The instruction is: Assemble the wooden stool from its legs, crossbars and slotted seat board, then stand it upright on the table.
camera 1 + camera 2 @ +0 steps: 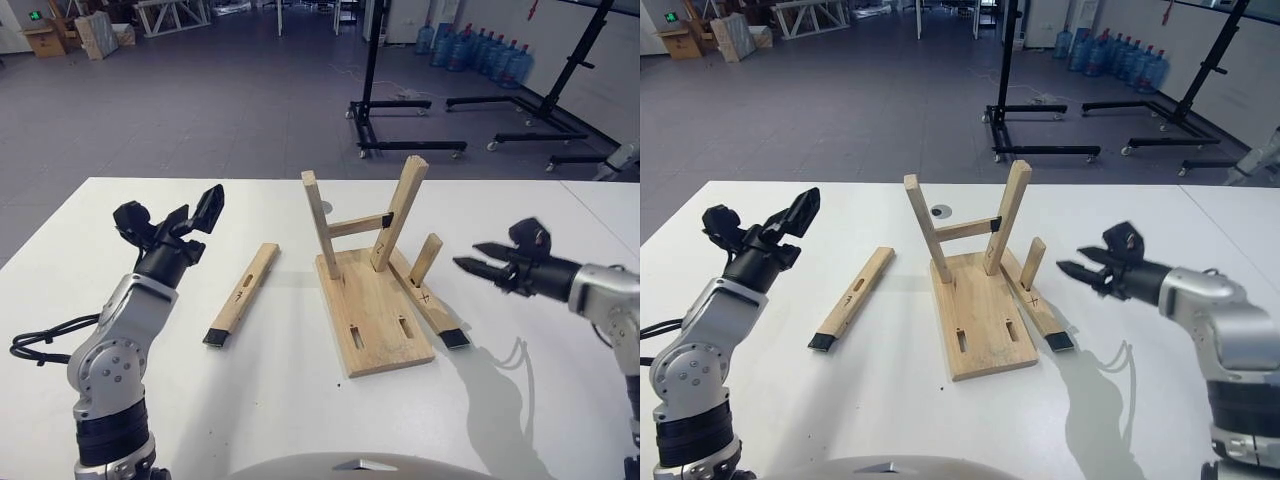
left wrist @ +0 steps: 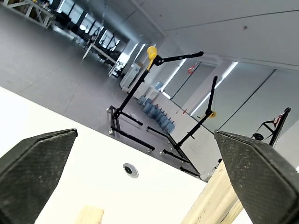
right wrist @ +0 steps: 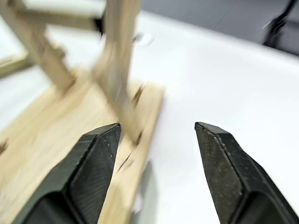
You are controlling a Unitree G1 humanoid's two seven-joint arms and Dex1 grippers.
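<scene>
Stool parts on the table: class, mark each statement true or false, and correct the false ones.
1. The seat board lies flat on the table with two upright legs standing in it. True.
2. A crossbar joins those legs. True.
3. The right gripper grips a leg. False: it is open and empty.
4. The loose leg on the robot's left of the board stands upright. False: it lies flat.
5. The left gripper is shut. False: it is open.
</scene>
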